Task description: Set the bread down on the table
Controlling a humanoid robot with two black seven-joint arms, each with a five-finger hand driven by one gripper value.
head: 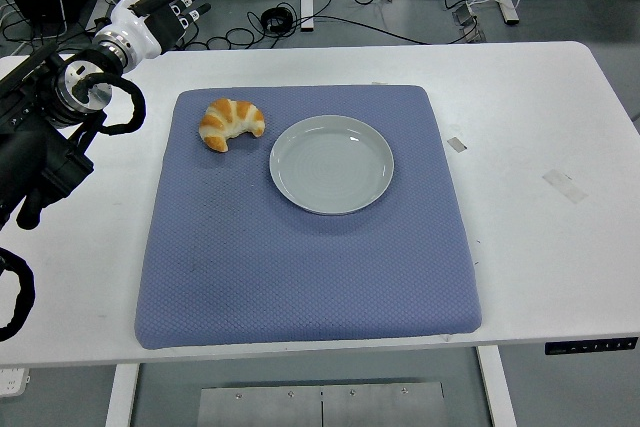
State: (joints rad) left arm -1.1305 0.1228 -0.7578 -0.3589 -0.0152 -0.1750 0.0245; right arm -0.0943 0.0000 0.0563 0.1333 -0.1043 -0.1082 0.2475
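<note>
We see the croissant [231, 122] on the mat [300, 257], just left of the plate [331, 163] on it. The mat lies on the table [540, 127]. Our left hand [160, 7] seems past the far-left corner.
</note>
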